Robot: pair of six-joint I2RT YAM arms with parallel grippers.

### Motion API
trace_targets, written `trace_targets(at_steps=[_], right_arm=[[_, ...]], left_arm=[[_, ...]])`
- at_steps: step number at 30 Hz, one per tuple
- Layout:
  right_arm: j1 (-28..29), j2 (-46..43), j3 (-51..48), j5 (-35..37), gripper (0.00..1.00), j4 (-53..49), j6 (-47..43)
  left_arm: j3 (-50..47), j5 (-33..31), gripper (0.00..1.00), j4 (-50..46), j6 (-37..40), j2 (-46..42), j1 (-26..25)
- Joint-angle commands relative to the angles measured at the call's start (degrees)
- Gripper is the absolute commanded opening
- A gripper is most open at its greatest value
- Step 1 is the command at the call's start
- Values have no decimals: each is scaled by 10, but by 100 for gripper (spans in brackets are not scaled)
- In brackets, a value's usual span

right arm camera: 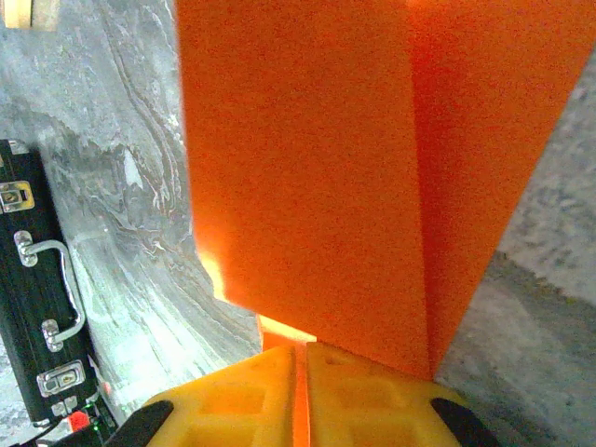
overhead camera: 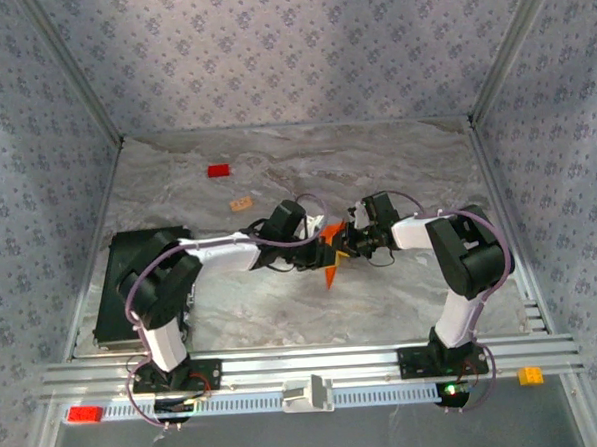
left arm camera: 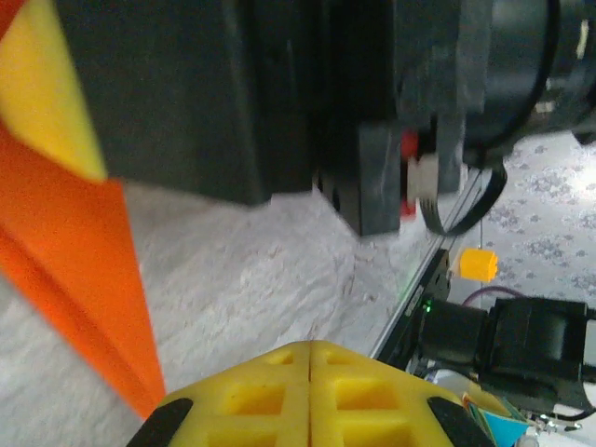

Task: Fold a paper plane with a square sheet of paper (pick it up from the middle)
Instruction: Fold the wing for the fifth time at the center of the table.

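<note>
Your right gripper pinches the square sheet of paper, left gripper clenched empty beside it. Yank and it could tear or slip out.

The bright orange sheet of paper is folded into a narrow, pointed shape with one long straight crease between two flat panels. It is held up over the middle of the desk, sharp tip toward the near side. One edge is pinched in the right end effector.
</note>
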Motion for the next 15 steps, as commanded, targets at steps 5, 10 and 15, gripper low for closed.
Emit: trace_targets(at_steps=[5, 10, 15], right_arm=[[8, 44, -16, 76, 13, -54, -11], [8, 42, -17, 76, 13, -55, -11], [7, 43, -17, 75, 13, -53, -11]], left_arm=[[41, -3, 7, 15, -4, 55, 2], [59, -10, 7, 14, -3, 81, 2], [61, -16, 6, 8, 2, 104, 2]])
